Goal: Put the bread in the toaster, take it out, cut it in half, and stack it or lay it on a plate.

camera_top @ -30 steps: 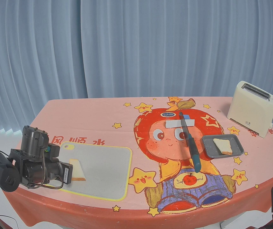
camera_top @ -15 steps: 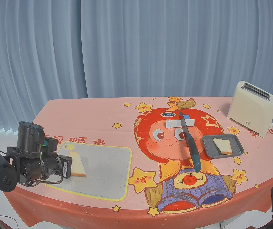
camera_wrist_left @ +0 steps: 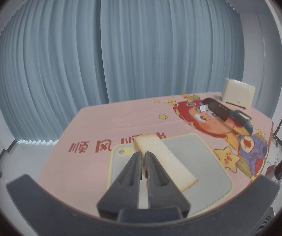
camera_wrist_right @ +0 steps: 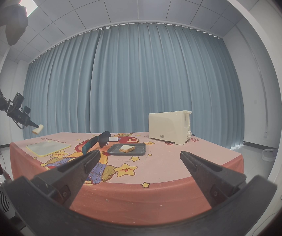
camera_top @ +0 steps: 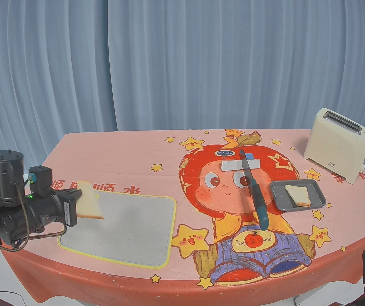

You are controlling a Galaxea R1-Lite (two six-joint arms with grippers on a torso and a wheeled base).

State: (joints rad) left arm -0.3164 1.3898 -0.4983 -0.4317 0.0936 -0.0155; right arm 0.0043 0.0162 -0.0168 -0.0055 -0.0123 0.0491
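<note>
At the counter's left end, my left claw (camera_wrist_left: 144,158) is pressed together on the near edge of a half slice of bread (camera_top: 90,202) and holds it in the air, clear of the grey cutting board (camera_top: 127,226) below. The piece's long axis runs crosswise to the fingers, from the back of the counter toward the front. From here the route runs rightward. In the middle of the cloth the teal-handled knife (camera_top: 252,188) lies with its blade propped on a small white block (camera_top: 233,165), squarely between my claw and the goal. Beyond it sits the dark grey plate (camera_top: 278,196), already carrying the other half (camera_top: 298,195), which lies flat near the plate's middle. The cream toaster (camera_top: 337,143) stands farther back at the right corner, its slot showing nothing inside. My right claw (camera_wrist_right: 139,154) hangs low off the counter's front right edge, fingers spread wide, holding and touching nothing. It is the nearer arm to the plate, yet the bread is in the left, well apart from it. By my reckoning toasting and cutting are done and this carry is the closing step. The piece must cross above the knife and come down on or beside its twin.
</note>
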